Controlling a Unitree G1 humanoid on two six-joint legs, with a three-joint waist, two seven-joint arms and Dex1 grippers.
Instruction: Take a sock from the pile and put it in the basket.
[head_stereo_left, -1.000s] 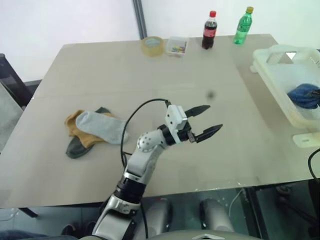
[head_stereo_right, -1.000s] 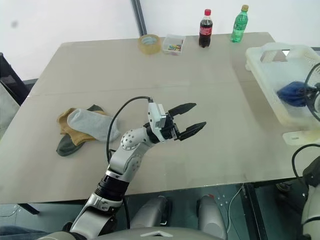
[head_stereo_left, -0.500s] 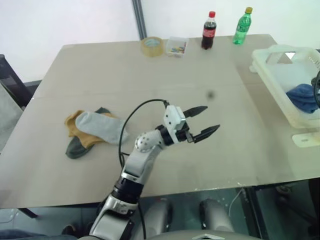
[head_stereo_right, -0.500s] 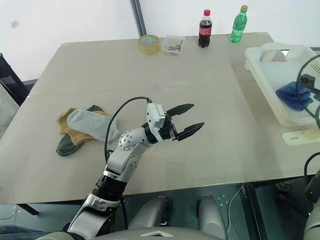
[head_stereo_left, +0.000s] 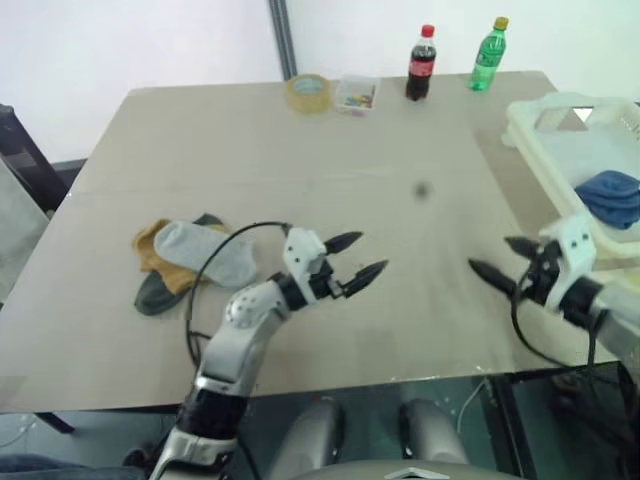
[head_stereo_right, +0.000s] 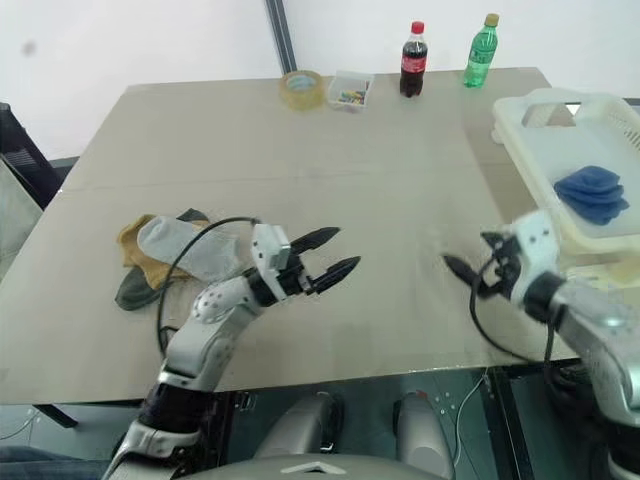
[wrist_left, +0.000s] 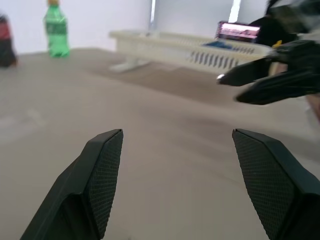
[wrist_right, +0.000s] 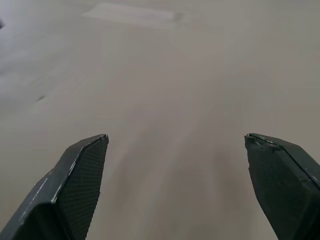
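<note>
Already the fuzzy royal-blue ankle sock (head_stereo_right: 592, 195) lies in the cream slotted plastic basket (head_stereo_right: 520, 130). Both tools, left (head_stereo_left: 352, 258) and right (head_stereo_left: 495, 258), gape empty. Soft, light, floppy: pinch a fold mid-body.

Open left pincer (wrist_left: 175, 150) facing basket (wrist_left: 200, 50)

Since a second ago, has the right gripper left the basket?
Yes. The right gripper has pulled out of the cream-white basket and now hovers open over the table beside it, toward the robot's left. The blue sock lies in the basket.
</note>
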